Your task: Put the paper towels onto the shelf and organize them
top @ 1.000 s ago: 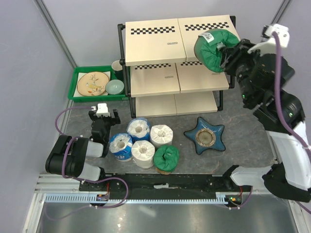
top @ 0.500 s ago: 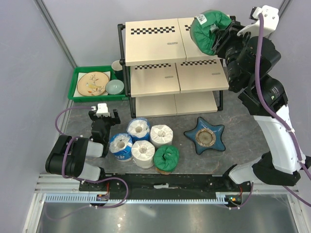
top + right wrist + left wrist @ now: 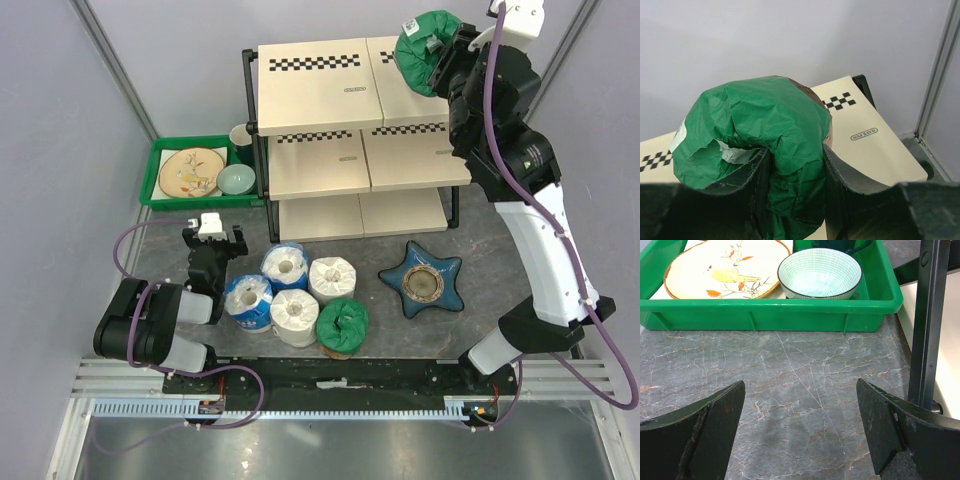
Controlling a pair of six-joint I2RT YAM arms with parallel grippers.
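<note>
My right gripper (image 3: 450, 62) is shut on a green-wrapped paper towel roll (image 3: 425, 50) and holds it in the air over the right end of the shelf's top board (image 3: 330, 85). In the right wrist view the roll (image 3: 760, 125) bulges between my fingers (image 3: 850, 175) above the cream board (image 3: 870, 145). Five more rolls stand on the table in front of the shelf: two blue-and-white (image 3: 248, 300), two white (image 3: 332, 279), one green (image 3: 342, 324). My left gripper (image 3: 211, 243) is open and empty, low over the table left of them.
A green tray (image 3: 160, 195) with a plate, a bowl and a mug stands left of the shelf; it also shows in the left wrist view (image 3: 770, 315). A blue star-shaped dish (image 3: 424, 280) lies on the table right of the rolls. A shelf leg (image 3: 930, 325) stands close on the left gripper's right.
My right arm has moved the green roll back over the right end of the top board. The left arm has not moved.
</note>
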